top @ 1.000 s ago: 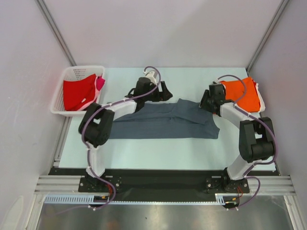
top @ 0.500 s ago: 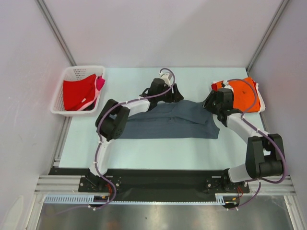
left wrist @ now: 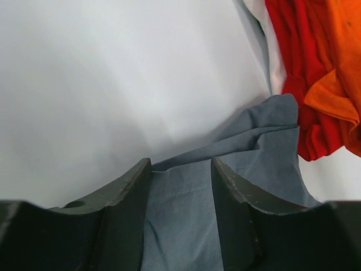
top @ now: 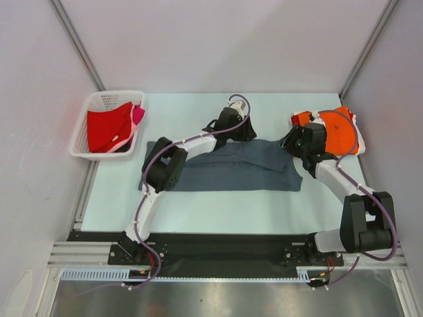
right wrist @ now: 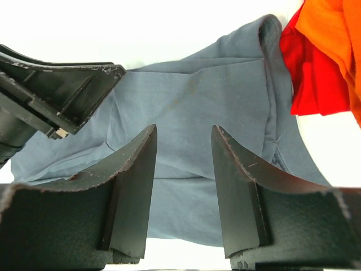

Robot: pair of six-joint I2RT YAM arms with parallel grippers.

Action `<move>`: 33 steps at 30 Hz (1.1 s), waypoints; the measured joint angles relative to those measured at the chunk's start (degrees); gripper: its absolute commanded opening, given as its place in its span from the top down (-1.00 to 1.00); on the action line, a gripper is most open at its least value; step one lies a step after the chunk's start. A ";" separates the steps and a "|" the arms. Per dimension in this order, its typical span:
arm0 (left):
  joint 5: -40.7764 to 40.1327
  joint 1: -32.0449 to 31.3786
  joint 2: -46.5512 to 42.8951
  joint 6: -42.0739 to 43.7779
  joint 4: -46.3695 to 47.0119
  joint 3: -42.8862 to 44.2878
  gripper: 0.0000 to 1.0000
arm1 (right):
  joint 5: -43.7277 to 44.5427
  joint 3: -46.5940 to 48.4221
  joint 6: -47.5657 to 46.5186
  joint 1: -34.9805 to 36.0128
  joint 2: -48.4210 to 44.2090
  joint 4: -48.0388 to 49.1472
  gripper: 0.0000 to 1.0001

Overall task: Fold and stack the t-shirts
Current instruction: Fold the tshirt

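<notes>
A dark slate-grey t-shirt [top: 231, 166] lies partly folded across the middle of the table. My left gripper [top: 249, 131] is at its far edge, jaws open, and the hem [left wrist: 181, 226] lies between the fingers. My right gripper [top: 291, 141] is at the shirt's far right corner, jaws open and well above the cloth [right wrist: 197, 90]. A bright orange t-shirt [top: 338, 134] lies folded at the far right on top of a red one [right wrist: 316, 84]. Another red t-shirt [top: 107, 129] and a pink one [top: 138, 115] sit in the basket.
The white lattice basket [top: 82, 150] stands at the far left, half off the table. The left arm's gripper body [right wrist: 51, 96] shows in the right wrist view, close to my right fingers. Grey walls and metal posts enclose the table.
My left gripper has moved right along the grey shirt's far edge, toward the right gripper. My right gripper has shifted slightly right, toward the orange shirt. The grey shirt has barely moved.
</notes>
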 measured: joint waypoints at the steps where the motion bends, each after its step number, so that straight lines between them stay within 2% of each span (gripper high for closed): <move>1: -0.55 -0.04 0.00 0.02 -0.39 0.00 0.06 | -0.07 -0.17 0.02 -0.02 -0.33 0.13 0.04; 3: -1.29 -0.13 0.00 0.31 -0.72 0.00 0.13 | -0.24 -0.39 0.04 -0.11 -0.61 0.17 0.04; 5: -2.21 -0.22 -0.02 0.44 -0.98 0.00 0.10 | -0.50 -0.52 0.15 -0.13 -0.63 0.24 0.03; 6: -2.84 -0.26 0.00 0.46 -1.11 -0.02 -0.08 | -0.57 -0.66 0.20 -0.13 -0.63 0.28 0.03; 7: -3.63 -0.33 -0.02 0.81 -1.20 -0.07 -0.16 | -0.63 -0.70 0.24 -0.13 -0.63 0.26 0.04; 11: -6.03 -0.59 -0.02 1.14 -1.31 -0.98 -0.25 | -1.01 -0.72 0.39 -0.13 -0.63 0.48 0.03; 14: -6.64 -0.74 -0.02 1.16 -1.99 -1.11 -0.01 | -1.20 -0.72 0.39 -0.13 -0.63 0.50 0.04; 15: -6.64 -0.74 -0.02 1.25 -2.01 -1.11 0.16 | -1.25 -0.72 0.39 -0.13 -0.63 0.50 0.04; 17: -6.56 -0.76 -0.02 1.25 -2.08 -1.11 0.31 | -1.38 -0.74 0.39 -0.13 -0.63 0.50 0.04; 18: -6.51 -0.79 -0.02 1.36 -2.08 -1.11 0.45 | -1.38 -0.76 0.39 -0.13 -0.63 0.50 0.04; 23: -6.36 -0.85 -0.33 2.01 -1.16 -2.23 0.72 | -1.38 -1.09 0.39 -0.13 -0.63 0.50 0.04; 26: -5.97 -0.87 -1.49 2.45 0.26 -5.38 0.99 | -1.40 -1.09 0.37 -0.15 -0.61 0.50 0.03; 33: -3.41 -0.96 -6.75 2.45 4.46 -13.84 0.99 | -1.38 -1.05 0.17 -0.28 0.98 -0.07 -0.01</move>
